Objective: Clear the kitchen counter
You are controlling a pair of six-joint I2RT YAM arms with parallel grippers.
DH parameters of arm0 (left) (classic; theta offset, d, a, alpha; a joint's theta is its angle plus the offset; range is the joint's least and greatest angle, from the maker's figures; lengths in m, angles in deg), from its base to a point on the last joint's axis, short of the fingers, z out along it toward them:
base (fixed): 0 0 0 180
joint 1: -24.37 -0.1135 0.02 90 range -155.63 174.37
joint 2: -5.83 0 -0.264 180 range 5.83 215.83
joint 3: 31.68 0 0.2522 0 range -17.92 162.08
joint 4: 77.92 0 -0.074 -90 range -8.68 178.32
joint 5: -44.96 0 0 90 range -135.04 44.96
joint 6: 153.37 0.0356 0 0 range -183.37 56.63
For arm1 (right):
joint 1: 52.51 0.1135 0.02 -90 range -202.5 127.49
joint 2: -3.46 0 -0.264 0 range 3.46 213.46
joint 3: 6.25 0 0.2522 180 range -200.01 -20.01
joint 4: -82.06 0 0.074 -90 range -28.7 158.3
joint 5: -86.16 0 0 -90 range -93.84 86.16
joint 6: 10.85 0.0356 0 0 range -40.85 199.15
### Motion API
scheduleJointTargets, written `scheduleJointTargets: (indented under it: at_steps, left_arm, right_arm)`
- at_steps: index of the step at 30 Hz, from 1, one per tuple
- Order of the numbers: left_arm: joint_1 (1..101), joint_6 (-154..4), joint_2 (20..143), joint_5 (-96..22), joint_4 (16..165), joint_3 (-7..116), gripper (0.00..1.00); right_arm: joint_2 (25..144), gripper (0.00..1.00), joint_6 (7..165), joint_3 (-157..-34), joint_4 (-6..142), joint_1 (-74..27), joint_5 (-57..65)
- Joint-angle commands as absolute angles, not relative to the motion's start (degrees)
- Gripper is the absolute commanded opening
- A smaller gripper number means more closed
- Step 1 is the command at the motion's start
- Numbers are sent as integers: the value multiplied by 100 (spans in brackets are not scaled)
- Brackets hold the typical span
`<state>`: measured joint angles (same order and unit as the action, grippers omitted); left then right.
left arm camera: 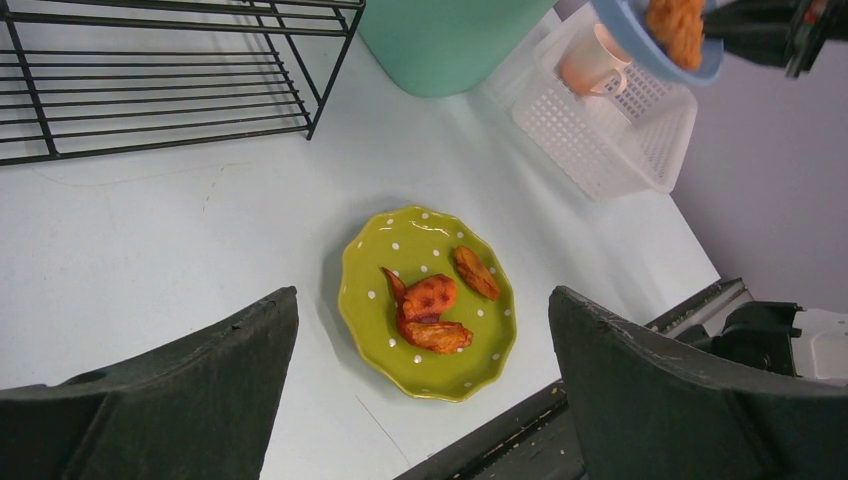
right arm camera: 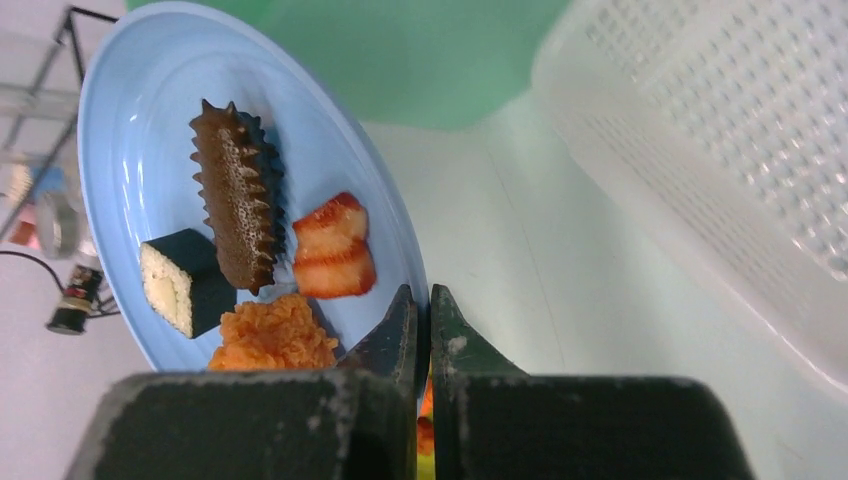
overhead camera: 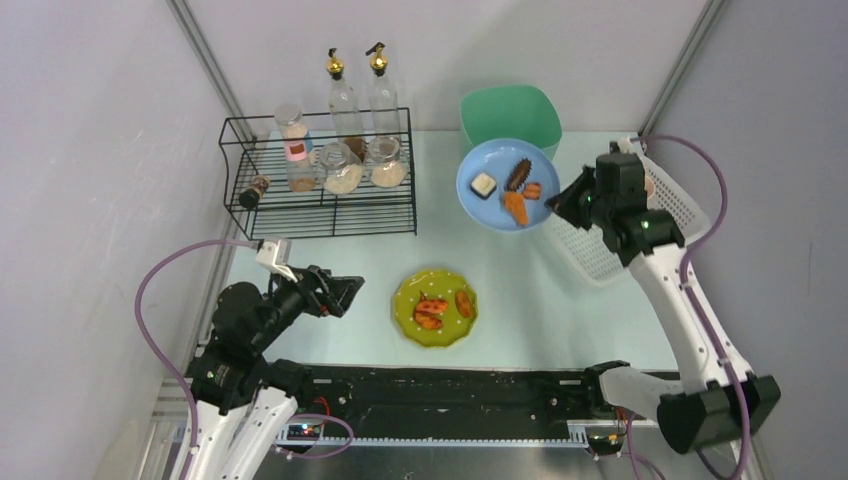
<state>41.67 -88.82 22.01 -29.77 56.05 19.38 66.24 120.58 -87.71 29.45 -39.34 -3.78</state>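
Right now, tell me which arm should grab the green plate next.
Left, most likely. The left gripper is open, empty and close to the green plate; the right gripper is shut on the blue plate.

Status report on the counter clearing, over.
Left end effector open, facing green plate. Right end effector shut on blue plate rim, plate raised beside bin. Counter: green plate not yet cleared. Nothing seen blocking.

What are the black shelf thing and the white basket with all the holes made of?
The black wire rack looks like thin metal rods with a dark matte coating: its bars are straight, slim and joined in a grid. The white rectangular basket looks like moulded plastic, matte, with even rows of small holes. Looks alone can't confirm either.
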Motion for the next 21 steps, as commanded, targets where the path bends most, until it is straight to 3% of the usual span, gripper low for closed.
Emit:
scheduleJointTargets:
  at_steps: [1, 13, 21]
  left_arm:
    - [4192, -8894, 2285, -2903, 5682, 1916, 98]
    - [4142, -8878, 2315, -2871, 5678, 1917, 98]
    - [4125, -8875, 2301, -2844, 5677, 1915, 98]
  right_arm:
    - [7330, 0, 12052, -10003, 3417, -4119, 54]
    - [9423, 0, 12149, -12893, 2878, -4380, -357]
    - [10431, 0, 12241, -13931, 2889, -4488, -1291]
